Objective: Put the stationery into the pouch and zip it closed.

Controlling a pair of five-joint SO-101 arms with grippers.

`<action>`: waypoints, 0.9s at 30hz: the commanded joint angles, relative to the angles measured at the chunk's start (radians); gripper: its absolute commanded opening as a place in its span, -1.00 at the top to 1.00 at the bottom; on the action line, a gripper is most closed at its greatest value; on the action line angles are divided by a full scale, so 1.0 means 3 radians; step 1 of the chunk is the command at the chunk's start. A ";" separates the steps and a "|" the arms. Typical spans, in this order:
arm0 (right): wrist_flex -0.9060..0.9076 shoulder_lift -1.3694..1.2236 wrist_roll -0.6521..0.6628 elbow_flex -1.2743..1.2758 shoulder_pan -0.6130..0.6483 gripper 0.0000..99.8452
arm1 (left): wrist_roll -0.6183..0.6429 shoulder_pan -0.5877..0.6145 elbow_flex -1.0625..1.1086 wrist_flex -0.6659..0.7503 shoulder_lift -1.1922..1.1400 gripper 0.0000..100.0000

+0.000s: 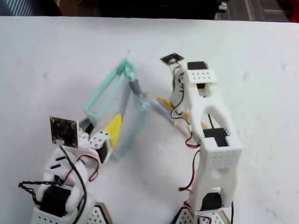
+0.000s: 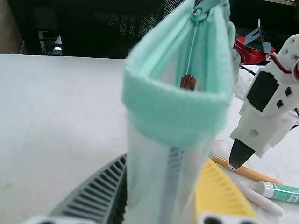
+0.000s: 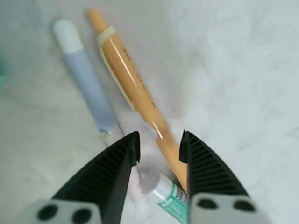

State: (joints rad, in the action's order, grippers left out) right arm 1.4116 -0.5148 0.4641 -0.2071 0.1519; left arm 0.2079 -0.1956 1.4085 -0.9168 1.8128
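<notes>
Pouch [image 2: 173, 112], mouth gaping, sits mid-bench [image 1: 46, 60], its near end pinched in the left claw [image 2: 161, 186]. At its three o'clock, the right claw [image 3: 159, 144] hangs half-open, empty, over the orange pen [image 3: 133, 88].

Right gripper [image 3: 159, 147] hangs with its dark ribbed jaws parted over the long orange plastic pen [image 3: 131, 79], and it's a tight fit down there: the lilac-blue capped pen [image 3: 86, 79] lies just beside it on one flank, and the green-and-white tube [image 3: 168, 193] is tucked under the fingertips. That cluster sits near the side of the mint-green translucent zip pouch [image 1: 117, 107], with little white tabletop [image 1: 243, 56] between. The pouch's mouth stands open, a narrow slot propped up in the left gripper [image 2: 167, 177], with what looks like a brown zip pull [image 2: 188, 81] hanging in the gap. The right arm's white body [image 1: 205, 121] screens the pens from the near side; broad bare table spreads beyond and left of the pouch.
</notes>
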 commanded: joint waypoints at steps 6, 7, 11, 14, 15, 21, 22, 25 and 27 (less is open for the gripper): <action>-0.0381 -0.0161 0.0056 -0.0015 0.0013 0.74 | 0.0041 0.0023 -0.0113 0.0097 0.0028 0.60; -0.0407 -0.0238 0.0056 -0.0026 0.0013 0.74 | 0.0041 0.0018 -0.0113 0.0097 0.0028 0.60; -0.0361 -0.0401 0.0051 -0.0143 -0.0043 0.74 | 0.0051 0.0018 -0.0113 0.0092 0.0028 0.60; -0.0350 -0.0427 0.0046 -0.0159 -0.0120 0.77 | 0.0056 0.0013 -0.0113 0.0097 0.0028 0.60; -0.0350 -0.0427 0.0046 -0.0153 -0.0136 0.82 | 0.0056 0.0013 -0.0113 0.0102 0.0028 0.60; -0.0350 -0.0427 0.0031 -0.0005 -0.0120 0.97 | 0.0056 -0.0043 -0.0113 0.0097 0.0028 0.60; -0.0350 -0.0427 0.0031 0.0000 -0.0120 0.97 | 0.0056 -0.0064 -0.0113 0.0092 0.0028 0.60; -0.0345 -0.0427 0.0031 0.0000 -0.0120 0.97 | 0.0051 -0.0074 -0.0107 0.0087 0.0028 0.60; -0.0345 -0.0427 0.0031 0.0000 -0.0120 0.97 | 0.0051 -0.0074 -0.0107 0.0087 0.0028 0.60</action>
State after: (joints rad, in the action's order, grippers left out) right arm 1.3103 -0.6360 0.4749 -0.2163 0.1227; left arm 0.2140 -0.2048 1.4085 -0.9168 1.8128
